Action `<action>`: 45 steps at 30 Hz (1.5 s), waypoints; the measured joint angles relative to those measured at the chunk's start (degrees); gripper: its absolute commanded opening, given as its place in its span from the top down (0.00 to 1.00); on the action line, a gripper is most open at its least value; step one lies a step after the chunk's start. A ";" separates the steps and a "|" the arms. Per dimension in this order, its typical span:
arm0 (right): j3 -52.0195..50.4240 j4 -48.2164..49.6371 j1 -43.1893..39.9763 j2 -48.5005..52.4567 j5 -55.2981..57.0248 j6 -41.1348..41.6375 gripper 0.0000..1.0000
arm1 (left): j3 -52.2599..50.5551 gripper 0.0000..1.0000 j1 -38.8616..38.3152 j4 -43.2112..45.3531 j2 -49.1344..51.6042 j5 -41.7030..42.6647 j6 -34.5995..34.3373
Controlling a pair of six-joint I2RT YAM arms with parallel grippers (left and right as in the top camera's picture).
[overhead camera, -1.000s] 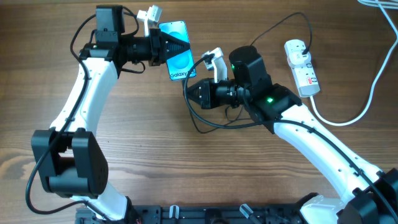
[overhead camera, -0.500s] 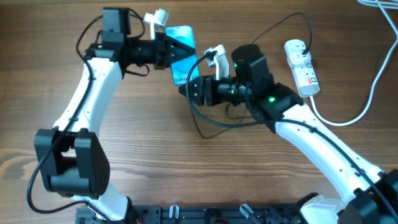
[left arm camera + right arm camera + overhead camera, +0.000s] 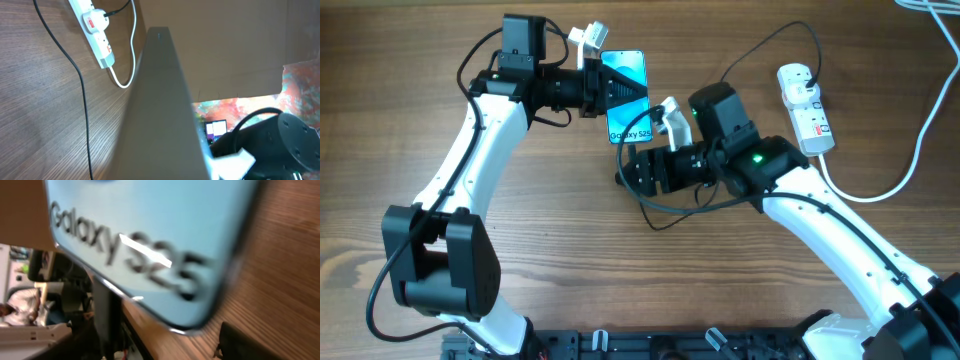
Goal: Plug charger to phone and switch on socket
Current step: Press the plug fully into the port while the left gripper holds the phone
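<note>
Left gripper [image 3: 623, 92] is clamping the small teal-screened Galaxy smartphone [image 3: 632, 128] mid-air right by the right gripper [image 3: 632, 168] (can't tell its grip), so I reckon the thin black charger cable [image 3: 760, 46] could skid off the phone's end if either arm wobbles.

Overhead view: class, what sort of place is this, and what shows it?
Probably a robotics lab bench: a left arm and a right arm work at a wooden table, the left one holding up a phone, with a white power strip lying beside them.
</note>
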 measured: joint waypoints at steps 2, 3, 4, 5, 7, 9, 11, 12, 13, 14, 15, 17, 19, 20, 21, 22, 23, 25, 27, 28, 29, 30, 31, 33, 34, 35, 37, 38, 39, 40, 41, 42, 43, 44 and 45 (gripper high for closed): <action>0.00 0.66 0.83 0.00 -0.04 -0.13 0.61 | 0.00 0.96 0.00 0.00 0.00 -0.02 0.00; 0.02 1.16 1.16 0.00 -0.11 -0.09 0.69 | 0.00 0.96 0.00 0.00 0.00 -0.04 0.00; 0.02 1.62 1.40 0.00 -0.15 -0.17 0.80 | 0.00 0.96 0.00 0.00 0.00 -0.04 0.00; 0.02 2.25 1.60 0.00 -0.13 0.15 0.85 | 0.00 0.96 0.00 -0.02 0.00 -0.09 0.00; 0.04 3.19 1.68 0.00 0.04 0.63 0.95 | 0.00 0.96 0.00 -0.02 0.00 -0.31 0.02; 0.07 3.93 1.73 0.00 0.04 0.92 0.96 | 0.00 0.96 0.00 -0.02 0.00 -0.92 0.04; 0.07 4.35 1.77 0.00 0.09 0.85 0.96 | 0.00 0.96 0.09 -0.07 0.00 -1.07 0.04; 0.07 4.46 1.77 0.00 0.09 0.90 0.96 | 0.00 0.96 0.15 -0.04 0.00 -1.05 0.02; 0.07 4.70 1.79 0.00 0.09 0.87 0.96 | 0.00 0.96 0.26 -0.09 0.00 -1.05 0.00; 0.07 4.81 1.79 0.00 0.20 0.90 0.95 | 0.00 0.96 0.31 -0.07 0.00 -1.05 -0.04; 0.07 4.83 1.79 0.00 0.42 1.11 0.96 | 0.00 0.96 0.33 -0.02 0.00 -1.07 -0.11; 0.04 4.83 1.95 0.00 0.87 1.57 0.96 | 0.00 0.96 0.33 -0.11 0.00 -1.14 -0.11; 0.07 4.85 2.05 0.00 1.07 2.19 0.95 | 0.00 0.96 0.35 -0.63 0.00 -1.46 -0.11; 0.04 4.96 2.12 0.00 1.14 2.43 0.95 | 0.00 0.96 0.33 -0.81 0.00 -1.53 -0.07; 0.04 5.07 2.16 0.00 1.14 2.60 0.95 | 0.00 0.96 0.33 -1.03 0.00 -1.57 0.09; 0.00 5.29 2.23 0.00 1.14 2.86 0.95 | 0.00 0.96 0.33 -1.22 0.00 -1.57 0.26; 0.00 5.35 2.27 0.00 1.14 3.13 0.95 | 0.00 0.96 0.33 -1.49 0.00 -1.64 0.48; -0.09 5.57 2.32 0.04 1.20 3.56 0.95 | 0.02 0.96 0.33 -1.70 0.00 -1.75 0.74; -0.17 5.77 2.32 0.04 1.44 4.20 0.95 | 0.02 0.96 0.26 -1.66 0.00 -1.92 1.01; -0.22 5.86 2.32 0.04 1.49 4.42 0.95 | 0.02 0.96 0.24 -1.66 0.00 -1.97 1.16; -0.28 5.95 2.32 0.04 1.57 4.63 0.96 | 0.04 0.96 0.17 -1.64 0.00 -2.12 1.33; -0.35 6.08 2.32 0.04 1.57 4.76 0.95 | 0.07 0.96 0.15 -1.62 0.00 -2.19 1.38; -0.37 6.14 2.32 0.04 1.60 4.81 0.95 | 0.09 0.96 0.15 -1.60 0.00 -2.19 1.40; -0.44 6.43 2.29 0.04 1.60 4.96 0.95 | 0.13 0.96 0.15 -1.53 0.00 -2.21 1.53; -0.52 6.58 2.25 0.04 1.57 4.98 0.95 | 0.17 0.96 0.15 -1.51 0.00 -2.23 1.70; -0.61 6.73 2.21 0.04 1.57 4.98 0.95 | 0.22 0.96 0.15 -1.53 0.00 -2.27 1.92; -0.90 7.15 2.19 0.04 1.55 5.40 0.95 | 0.31 0.96 0.11 -1.99 0.00 -2.54 2.45; -0.96 7.28 2.19 0.04 1.55 5.62 0.95 | 0.33 0.96 0.09 -2.16 0.00 -2.62 2.64; -1.01 7.39 2.21 0.04 1.53 5.68 0.95 | 0.35 0.96 0.09 -2.36 0.00 -2.67 2.89; -1.09 7.45 2.21 0.04 1.53 5.88 0.95 | 0.37 0.96 0.09 -2.64 0.00 -2.84 3.17; -1.09 7.45 2.21 0.04 1.51 6.03 0.95 | 0.44 0.96 0.09 -2.99 0.00 -2.95 3.41; -1.09 7.58 2.21 0.04 1.44 6.10 0.95 | 0.48 0.96 0.09 -3.19 0.00 -3.04 3.54; -1.09 7.80 2.21 0.07 1.36 6.23 0.95 | 0.57 0.96 0.09 -3.28 0.00 -3.04 3.63; -1.11 8.00 2.21 0.07 1.36 6.29 0.95 | 0.70 0.96 0.09 -3.28 0.00 -3.04 3.74; -1.16 8.33 2.21 0.07 1.33 6.45 0.95 | 0.83 0.96 0.09 -3.26 0.00 -3.04 3.89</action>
